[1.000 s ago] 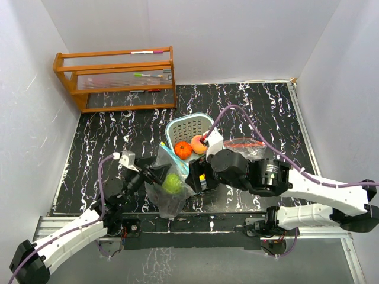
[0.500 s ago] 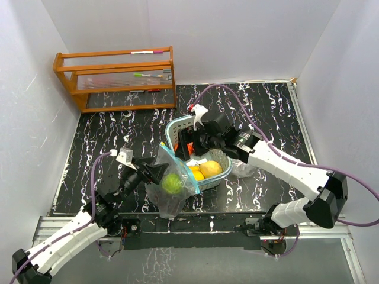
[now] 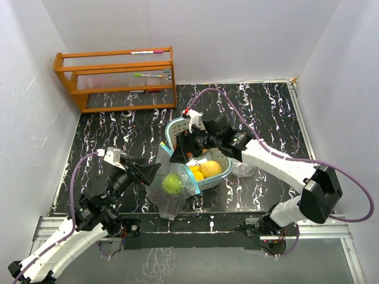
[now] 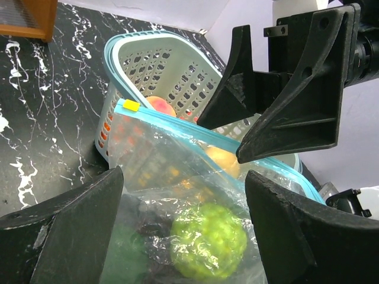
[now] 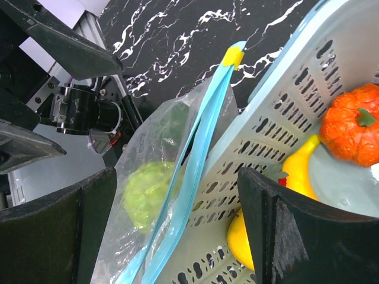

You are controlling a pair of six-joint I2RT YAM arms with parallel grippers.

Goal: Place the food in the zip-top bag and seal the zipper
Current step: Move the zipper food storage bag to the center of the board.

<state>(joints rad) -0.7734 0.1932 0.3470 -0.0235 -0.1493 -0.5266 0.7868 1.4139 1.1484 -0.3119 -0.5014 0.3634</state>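
Left claw (image 3: pixel 148 173) gapes at the one bag (image 3: pixel 167 198), two green pieces (image 3: pixel 172 183) inside; my right claw (image 3: pixel 180 155) gapes over the one basket (image 3: pixel 176 126), which has one pumpkin (image 5: pixel 354 123), three yellow fruits (image 3: pixel 211 168), one peach (image 4: pixel 159 105). Black marbled table (image 3: pixel 112 136), white walls (image 3: pixel 237 35), one rack (image 3: pixel 115 80) far left

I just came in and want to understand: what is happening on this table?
Toy food is being packed into a zip-top bag. Two green pieces are already inside. The left gripper is open, facing the bag; the right gripper, open and empty, hovers at the basket, where a yellow fruit and other pieces lie.
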